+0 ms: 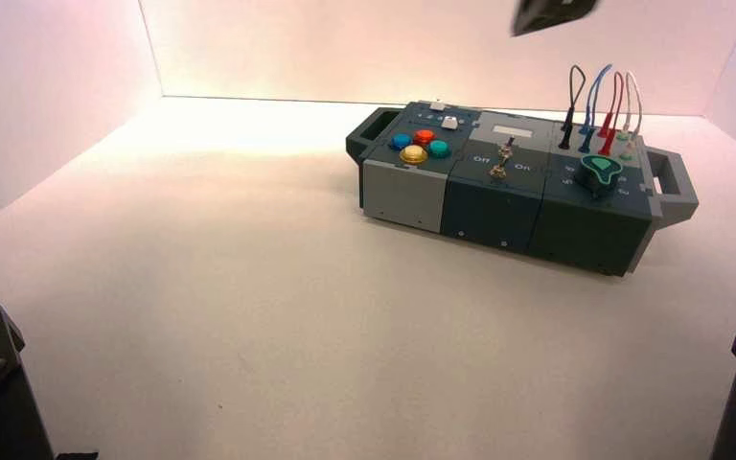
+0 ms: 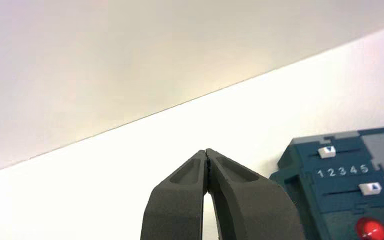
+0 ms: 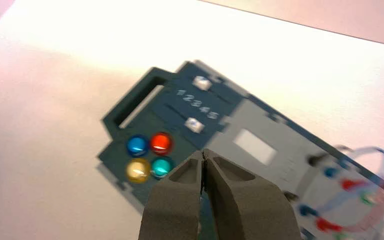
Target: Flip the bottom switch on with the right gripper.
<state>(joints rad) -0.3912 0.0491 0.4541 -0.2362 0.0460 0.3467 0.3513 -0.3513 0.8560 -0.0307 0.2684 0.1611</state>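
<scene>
Right wrist view shows the right gripper (image 3: 203,156) pinched shut, holding nothing, poised above the box (image 3: 150,125) near the four coloured buttons (image 3: 149,157). The bottom switch (image 1: 500,171) sits mid-box between its Off and On labels, untouched. The left gripper (image 2: 207,154), likewise shut and empty, hangs beside the box, likely out of the way.

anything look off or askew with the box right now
Nothing looks damaged or spilled. The box sits a bit turned on the table, right end nearer. Its four wires stand looped and plugged in, four coloured buttons intact. Both end effectors, left and right, are shut and empty, off the box.
</scene>
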